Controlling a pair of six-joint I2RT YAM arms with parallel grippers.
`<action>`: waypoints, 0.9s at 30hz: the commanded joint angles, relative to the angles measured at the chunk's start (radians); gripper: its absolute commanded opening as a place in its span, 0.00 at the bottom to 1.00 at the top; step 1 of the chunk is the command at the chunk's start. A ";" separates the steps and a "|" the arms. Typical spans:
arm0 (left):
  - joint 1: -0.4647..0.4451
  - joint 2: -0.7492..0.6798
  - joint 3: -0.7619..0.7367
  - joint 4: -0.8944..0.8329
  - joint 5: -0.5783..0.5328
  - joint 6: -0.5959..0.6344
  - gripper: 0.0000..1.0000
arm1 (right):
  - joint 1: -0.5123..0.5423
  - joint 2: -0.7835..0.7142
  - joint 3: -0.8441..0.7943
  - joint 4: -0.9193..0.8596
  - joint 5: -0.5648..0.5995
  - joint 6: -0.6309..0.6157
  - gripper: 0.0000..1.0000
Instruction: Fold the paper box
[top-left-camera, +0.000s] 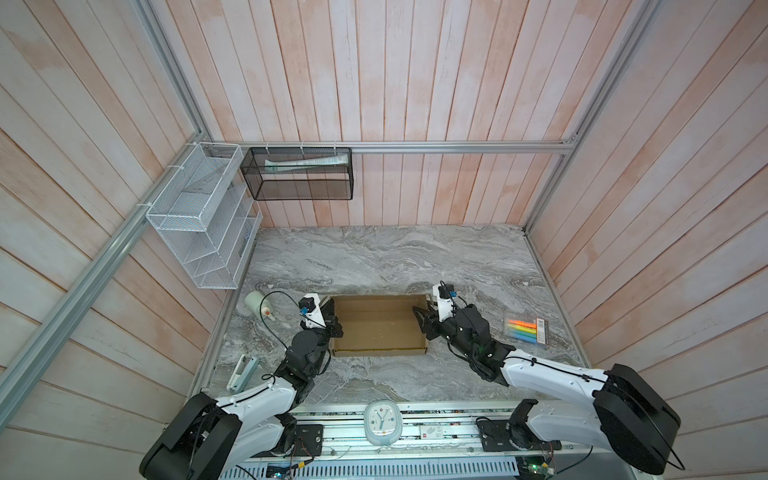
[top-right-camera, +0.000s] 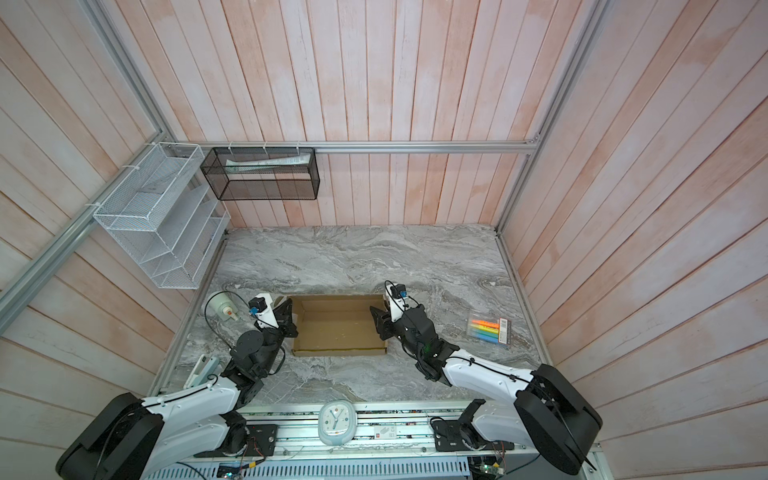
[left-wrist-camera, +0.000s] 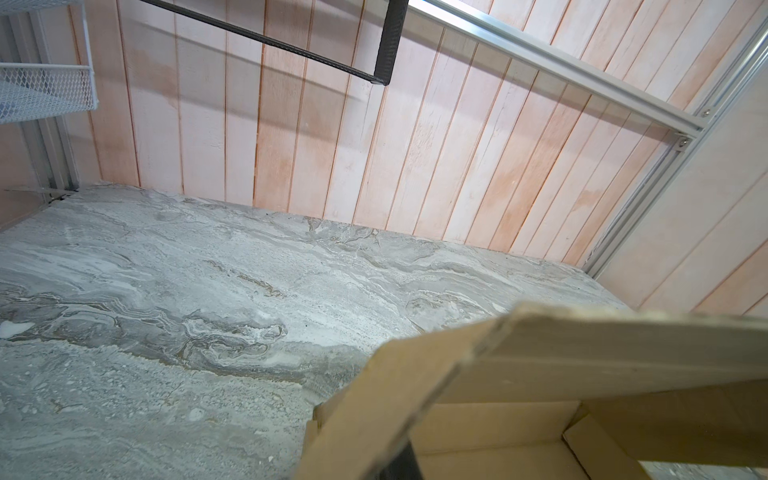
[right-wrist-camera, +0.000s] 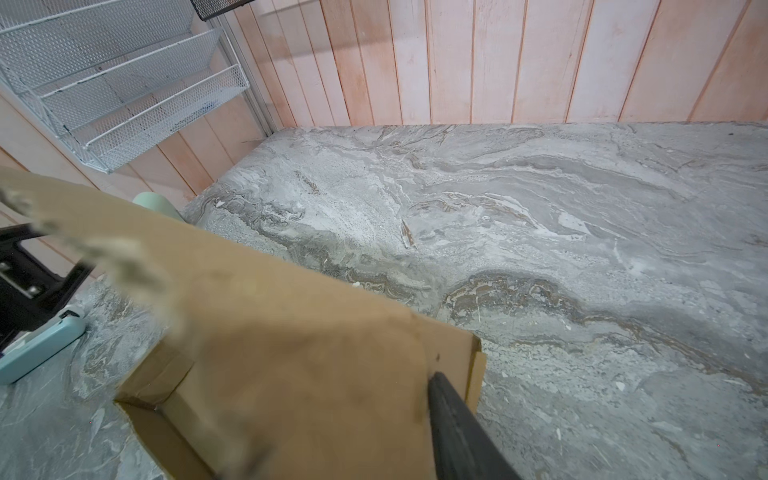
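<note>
A robotics lab cell dressed as a home counter: beyond the robot fingers (top-left-camera: 419, 311), plank walls (top-left-camera: 415, 83) sit in aluminium framing (top-left-camera: 457, 146). Behind the fingers, two arms (top-left-camera: 552, 372) bolt to a bare rail (top-left-camera: 440, 430) with exposed wiring (top-left-camera: 301, 451). Below them lies a marble-look tabletop (top-left-camera: 374, 257).

Both arms stretched forward, angled inward, wrists low. The left end effector (top-left-camera: 333, 319) is clamped tight, the right end effector (top-left-camera: 419, 320) has jaws spread apart.
</note>
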 joint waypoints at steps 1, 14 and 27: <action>-0.009 0.010 -0.027 -0.077 0.009 -0.022 0.00 | 0.007 -0.039 -0.026 -0.044 -0.008 -0.004 0.52; -0.017 0.028 -0.027 -0.060 0.002 -0.026 0.00 | 0.006 -0.227 -0.087 -0.150 0.092 -0.024 0.54; -0.034 0.032 -0.024 -0.051 0.000 -0.020 0.00 | -0.026 -0.367 -0.022 -0.223 0.151 -0.128 0.53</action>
